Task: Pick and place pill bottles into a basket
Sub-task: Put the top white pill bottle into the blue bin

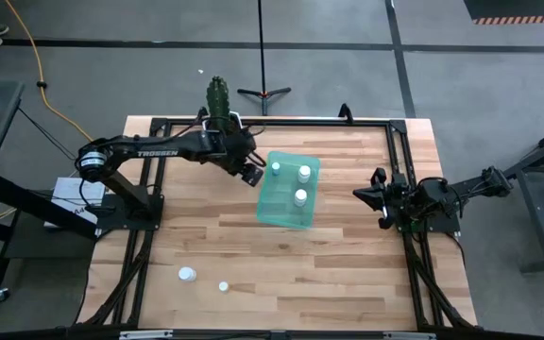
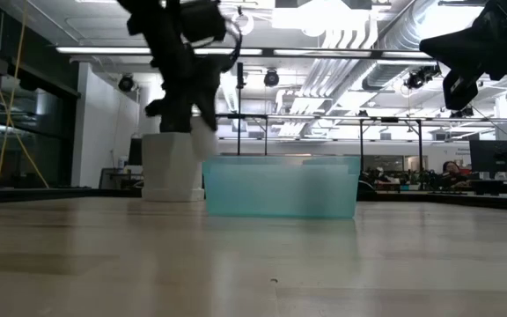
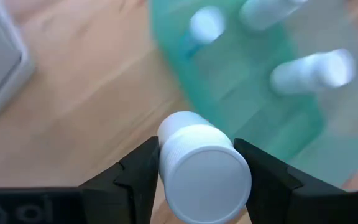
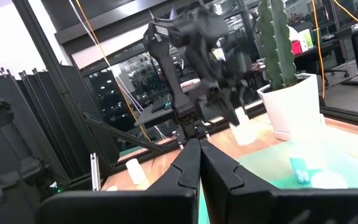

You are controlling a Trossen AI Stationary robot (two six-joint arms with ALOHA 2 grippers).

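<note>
The teal-green basket (image 1: 289, 189) lies at the table's middle with three white pill bottles standing in it (image 1: 301, 196). My left gripper (image 1: 253, 176) hangs just left of the basket's left wall, shut on another white pill bottle (image 3: 201, 165). Two more bottles rest on the wood near the front left, one (image 1: 187, 274) and a smaller-looking one (image 1: 223, 285). My right gripper (image 1: 378, 196) waits, shut and empty, at the table's right side, raised above the top (image 2: 465, 84). My left gripper pinches the bottle between its two fingers, one finger on each side of the ribbed white cap (image 3: 185, 146). The fingers (image 3: 135, 177) slant down from the table's left. The bottle is lifted clear of the table beside the basket's left wall (image 2: 202, 141).
A white hexagonal pot with a green cactus (image 1: 218, 102) stands at the far edge, right behind my left arm. Black frame rails (image 1: 399, 156) run along the table's sides. Bare wood lies in front of the basket.
</note>
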